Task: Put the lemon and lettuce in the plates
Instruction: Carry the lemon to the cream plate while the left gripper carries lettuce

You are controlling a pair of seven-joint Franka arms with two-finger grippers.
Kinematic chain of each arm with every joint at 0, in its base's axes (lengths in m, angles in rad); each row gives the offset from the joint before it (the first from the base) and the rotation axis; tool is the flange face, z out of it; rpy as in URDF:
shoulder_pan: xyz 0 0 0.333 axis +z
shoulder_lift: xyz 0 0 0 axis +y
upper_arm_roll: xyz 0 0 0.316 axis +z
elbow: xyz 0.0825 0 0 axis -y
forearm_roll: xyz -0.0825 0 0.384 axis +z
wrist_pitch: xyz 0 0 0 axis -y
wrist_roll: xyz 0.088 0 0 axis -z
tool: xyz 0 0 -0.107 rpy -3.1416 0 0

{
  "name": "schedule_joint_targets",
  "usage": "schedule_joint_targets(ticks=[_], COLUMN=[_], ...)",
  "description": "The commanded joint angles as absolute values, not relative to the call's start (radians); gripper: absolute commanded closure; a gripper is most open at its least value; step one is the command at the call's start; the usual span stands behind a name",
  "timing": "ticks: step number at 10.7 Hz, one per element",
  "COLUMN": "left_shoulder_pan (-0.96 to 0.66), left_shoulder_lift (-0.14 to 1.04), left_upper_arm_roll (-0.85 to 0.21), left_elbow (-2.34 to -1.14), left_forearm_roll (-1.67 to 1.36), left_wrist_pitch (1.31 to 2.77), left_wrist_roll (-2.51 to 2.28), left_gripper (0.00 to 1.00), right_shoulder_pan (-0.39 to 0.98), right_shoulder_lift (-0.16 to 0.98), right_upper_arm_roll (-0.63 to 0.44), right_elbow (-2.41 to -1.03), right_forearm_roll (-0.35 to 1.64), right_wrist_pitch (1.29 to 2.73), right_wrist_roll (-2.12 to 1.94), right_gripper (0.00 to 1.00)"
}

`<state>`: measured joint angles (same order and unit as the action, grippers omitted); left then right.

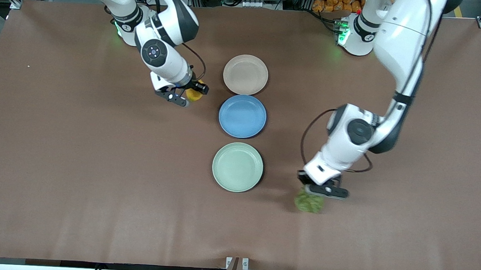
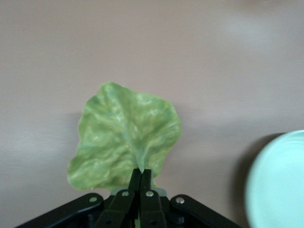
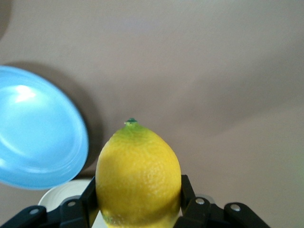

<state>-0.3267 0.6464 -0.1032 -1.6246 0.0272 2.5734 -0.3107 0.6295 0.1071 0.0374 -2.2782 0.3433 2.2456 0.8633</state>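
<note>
Both grippers had their loads, I judged: the right gripper [image 1: 186, 98] clamped the lemon [image 1: 195, 94] near the beige plate [image 1: 245, 74], the left gripper [image 1: 322, 190] pinched the lettuce [image 1: 309, 202] by its stem beside the green plate [image 1: 237, 166], and both plates were unfilled.
</note>
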Motion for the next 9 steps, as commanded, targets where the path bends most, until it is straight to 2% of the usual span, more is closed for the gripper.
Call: schedule_joint_targets(ticks=[1,3,6,9], left_shoulder_pan=[-0.421,-0.472,-0.570,-0.641], left_shoulder_lift=[0.643,0.656,0.710,0.725], left_upper_arm_roll=[-0.094,-0.094,-0.094,-0.094], left_elbow=[-1.571,-1.560,-1.456,-1.453], left_forearm_roll=[0.009,-0.024,-0.037,-0.037], left_wrist_pitch=[2.540,2.542,2.542,2.548], left_wrist_roll=[-0.470,-0.559,-0.756,-0.908], left_gripper=[1.00,1.00,1.00,1.00], right_shoulder_pan=[0.739,0.816,0.914,0.982], right_shoulder_lift=[0.087,0.126,0.179,0.232], right_upper_arm_roll=[0.029,0.029,0.029,0.029], right_elbow=[-2.304,-2.306,-2.303,-2.293], right_forearm_roll=[0.390,0.390,0.391,0.391], right_wrist_pitch=[2.322,2.368,2.413,2.491], right_wrist_roll=[0.998,1.078,1.149,1.229], right_gripper=[0.98,0.98,0.98,0.98])
